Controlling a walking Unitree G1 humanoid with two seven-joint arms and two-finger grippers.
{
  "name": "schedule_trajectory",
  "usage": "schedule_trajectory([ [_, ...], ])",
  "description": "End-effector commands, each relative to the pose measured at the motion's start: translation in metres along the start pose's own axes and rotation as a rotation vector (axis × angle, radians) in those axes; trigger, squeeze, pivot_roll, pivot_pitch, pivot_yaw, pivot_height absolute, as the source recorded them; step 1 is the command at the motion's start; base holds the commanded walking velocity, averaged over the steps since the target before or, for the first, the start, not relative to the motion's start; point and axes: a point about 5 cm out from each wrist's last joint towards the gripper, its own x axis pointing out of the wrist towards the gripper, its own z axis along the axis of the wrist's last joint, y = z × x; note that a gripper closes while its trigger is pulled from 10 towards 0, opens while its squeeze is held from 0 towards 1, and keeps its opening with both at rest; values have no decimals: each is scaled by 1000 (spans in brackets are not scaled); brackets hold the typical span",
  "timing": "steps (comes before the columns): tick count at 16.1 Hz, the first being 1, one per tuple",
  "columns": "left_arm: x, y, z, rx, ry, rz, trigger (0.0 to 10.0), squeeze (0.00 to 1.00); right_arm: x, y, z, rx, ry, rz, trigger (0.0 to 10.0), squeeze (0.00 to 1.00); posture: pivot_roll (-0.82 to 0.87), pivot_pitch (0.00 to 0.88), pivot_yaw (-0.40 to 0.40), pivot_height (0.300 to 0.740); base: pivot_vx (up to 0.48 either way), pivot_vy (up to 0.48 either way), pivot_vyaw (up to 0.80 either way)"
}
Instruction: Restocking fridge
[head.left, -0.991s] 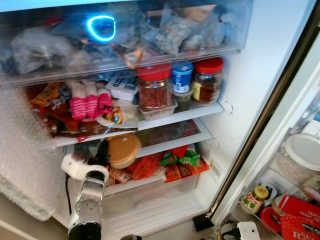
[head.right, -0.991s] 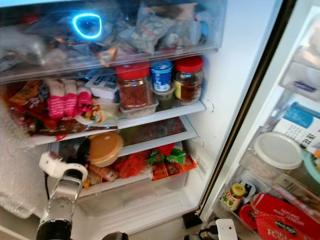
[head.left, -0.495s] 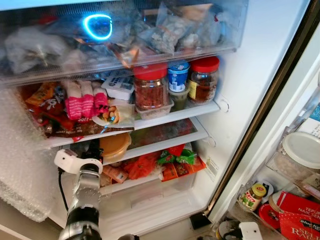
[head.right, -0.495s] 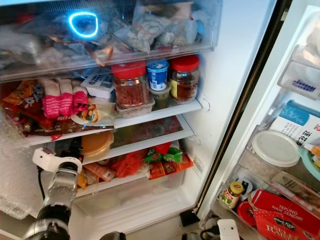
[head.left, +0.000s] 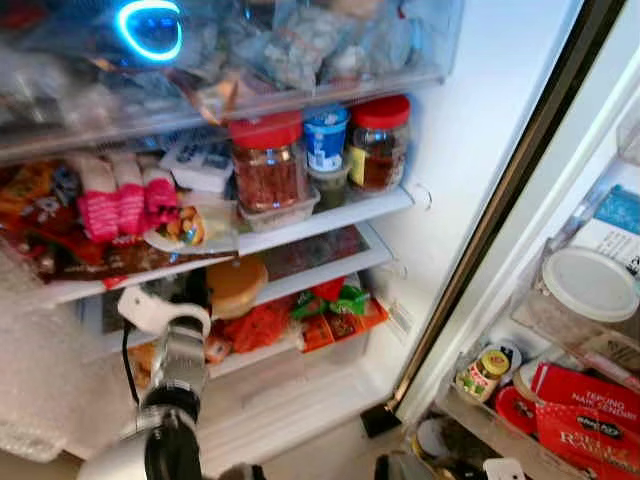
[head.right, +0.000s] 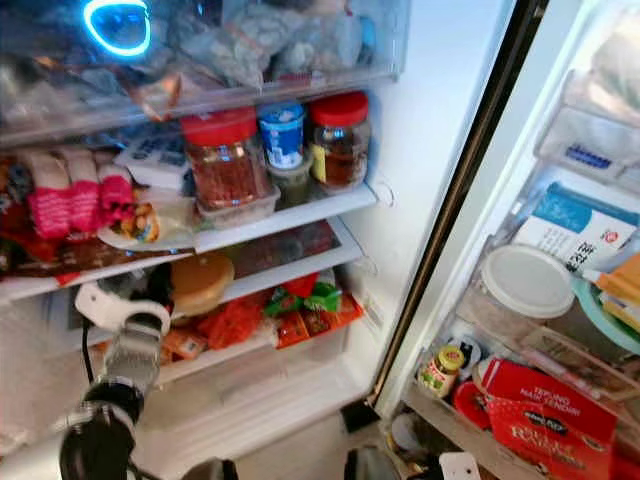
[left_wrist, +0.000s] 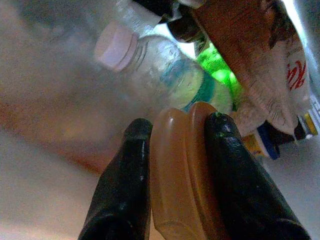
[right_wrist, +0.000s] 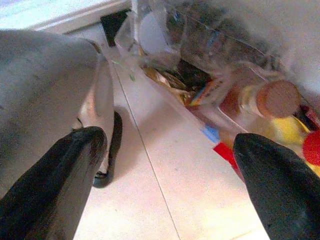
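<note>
The fridge stands open before me. My left gripper (head.left: 196, 292) reaches in at the left end of the lower glass shelf (head.left: 330, 268), shut on a round tan lidded container (head.left: 237, 285). In the left wrist view its two black fingers (left_wrist: 131, 165) clamp the tan container (left_wrist: 177, 170) edge-on, and a clear water bottle with a pink cap (left_wrist: 150, 60) lies just beyond. My right gripper (right_wrist: 170, 140) hangs open above the pale floor beside the door bins, with nothing between its fingers.
Two red-lidded jars (head.left: 266, 160) (head.left: 378, 140) and a blue-lidded cup (head.left: 325, 138) stand on the shelf above. Orange and green packets (head.left: 335, 308) lie to the container's right. The door bins at the right hold a white-lidded tub (head.left: 590, 285) and a red box (head.left: 585, 410).
The camera has swung right, so the fridge contents sit further left and higher in the picture. The left gripper still holds the tan container at the lower shelf, pushed slightly further in.
</note>
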Motion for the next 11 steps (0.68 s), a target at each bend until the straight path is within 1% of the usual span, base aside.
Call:
schedule_trajectory([
  [1, 4, -2, 9, 5, -40, 21, 10000, 0, -2, -5, -4, 0, 9, -10, 10000, 0, -190, 97, -44, 643, 0, 0, 0],
  [3, 6, -2, 16, -5, -68, 47, 10000, 0, -3, -7, -5, -2, 12, -13, 10000, 0, -202, 100, -56, 643, 0, 0, 0],
  [6, 9, -1, 27, -46, -118, 92, 10000, 0, -3, -10, -6, -14, 18, -14, 10000, 0, -202, 102, -66, 643, 0, 0, 0],
  [7, 10, -2, 28, -40, -119, 88, 10000, 0, -3, -10, -6, -14, 17, -14, 10000, 0, -206, 103, -69, 643, 0, 0, 0],
  [8, 10, -1, 27, -62, -123, 99, 10000, 0, -3, -10, -5, -15, 17, -14, 10000, 0, -202, 103, -68, 643, 0, 0, 0],
  [9, 9, -1, 27, -67, -128, 96, 10000, 263, -3, -9, -5, -15, 16, -12, 10000, 0, -196, 102, -68, 643, 0, 0, 0],
  [10, 9, -1, 26, -64, -130, 91, 10000, 1000, -3, -9, -5, -14, 16, -10, 10000, 0, -194, 101, -65, 643, 0, 0, 0],
  [11, 8, 0, 26, -62, -131, 87, 10000, 1000, -3, -8, -5, -14, 16, -9, 10000, 0, -194, 101, -65, 643, 0, 0, 0],
])
